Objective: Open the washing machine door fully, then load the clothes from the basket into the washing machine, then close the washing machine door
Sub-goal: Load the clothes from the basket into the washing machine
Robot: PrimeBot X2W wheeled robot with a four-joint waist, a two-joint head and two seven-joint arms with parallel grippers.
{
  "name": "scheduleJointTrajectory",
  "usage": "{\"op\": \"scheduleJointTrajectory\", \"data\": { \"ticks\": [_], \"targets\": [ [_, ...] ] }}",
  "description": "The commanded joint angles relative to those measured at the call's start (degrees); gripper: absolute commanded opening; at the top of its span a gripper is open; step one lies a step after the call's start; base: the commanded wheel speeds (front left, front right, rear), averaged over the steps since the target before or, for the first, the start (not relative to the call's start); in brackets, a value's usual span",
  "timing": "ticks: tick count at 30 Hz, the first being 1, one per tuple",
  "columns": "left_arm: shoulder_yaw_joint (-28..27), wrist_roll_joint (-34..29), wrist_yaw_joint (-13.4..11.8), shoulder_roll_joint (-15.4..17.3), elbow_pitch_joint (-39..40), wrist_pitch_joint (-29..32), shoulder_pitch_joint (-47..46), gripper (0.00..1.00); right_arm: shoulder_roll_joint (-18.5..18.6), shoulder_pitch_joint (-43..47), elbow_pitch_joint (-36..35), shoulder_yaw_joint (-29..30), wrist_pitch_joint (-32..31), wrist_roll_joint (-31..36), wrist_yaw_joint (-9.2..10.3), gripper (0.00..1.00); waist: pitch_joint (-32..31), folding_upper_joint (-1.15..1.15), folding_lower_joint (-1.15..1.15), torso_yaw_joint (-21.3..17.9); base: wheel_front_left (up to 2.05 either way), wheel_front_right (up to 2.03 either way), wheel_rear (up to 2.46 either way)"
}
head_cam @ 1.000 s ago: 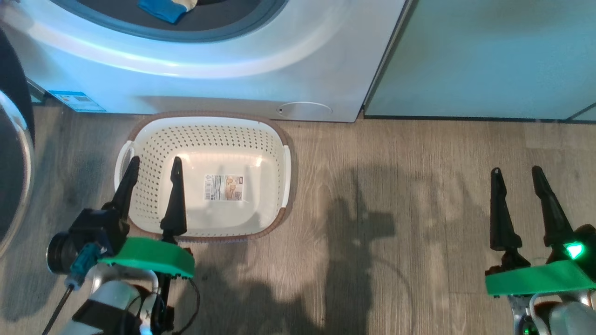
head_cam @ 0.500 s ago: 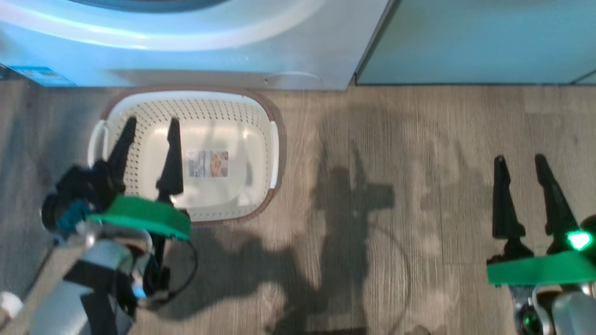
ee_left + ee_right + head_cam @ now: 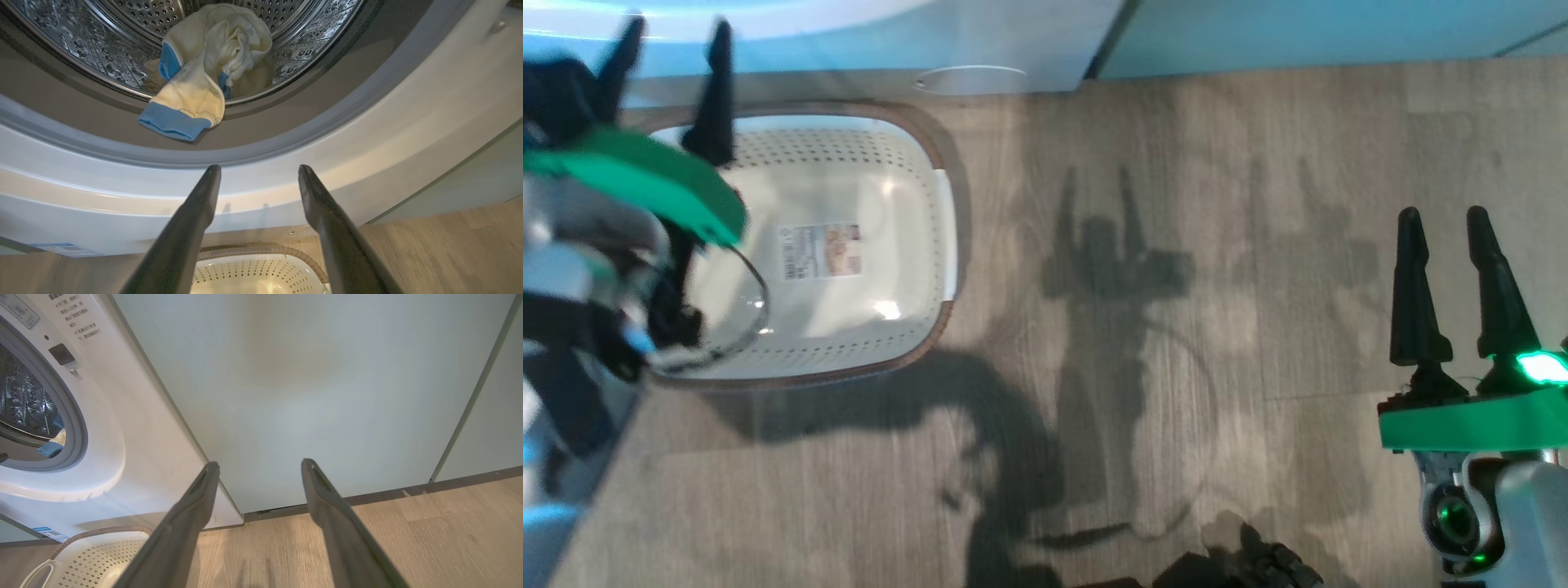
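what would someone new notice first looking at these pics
First the clothes, pale yellow with blue cuffs, heaped in the steel drum of the washing machine, one blue cuff spilling over the grey seal. Then the basket on the wood floor before it, bare but for its label, with the open left claw over its far left corner and the open right claw off over bare floor.

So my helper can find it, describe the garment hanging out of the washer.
Start at the white washing machine on the wood floor. Pale yellow clothes lie in its steel drum. One piece spills forward over the grey lip, ending in a bright blue cuff.
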State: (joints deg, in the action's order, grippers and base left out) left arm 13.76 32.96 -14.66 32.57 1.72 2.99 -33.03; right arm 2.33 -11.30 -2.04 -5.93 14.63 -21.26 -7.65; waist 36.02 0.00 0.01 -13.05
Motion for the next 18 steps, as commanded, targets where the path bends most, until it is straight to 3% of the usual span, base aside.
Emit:
{"op": "scheduleJointTrajectory", "data": {
  "ticks": [1, 9, 18],
  "targets": [
    [-2.99, 0.50, 0.47, 3.12, 1.33, 0.95, -2.17, 1.00, 0.54, -0.16, -1.21, -1.27, 0.37, -0.60, 0.16, 1.00, 0.61, 0.00, -0.01, -0.99, 0.00, 0.00, 0.00],
    [-2.95, 2.75, 2.80, 8.80, -1.31, 13.50, -12.77, 1.00, 0.54, -1.58, -0.60, -3.01, 0.37, -3.92, 0.16, 1.00, 1.83, 0.00, -0.01, -4.36, 0.00, 0.00, 0.00],
    [-1.45, 4.10, 4.99, 11.51, -10.71, 23.79, -25.12, 1.00, 0.54, -3.04, -0.26, -5.12, 0.37, -6.80, 0.16, 1.00, 4.07, 0.00, -0.01, -8.47, 0.00, 0.00, 0.00]
  ]
}}
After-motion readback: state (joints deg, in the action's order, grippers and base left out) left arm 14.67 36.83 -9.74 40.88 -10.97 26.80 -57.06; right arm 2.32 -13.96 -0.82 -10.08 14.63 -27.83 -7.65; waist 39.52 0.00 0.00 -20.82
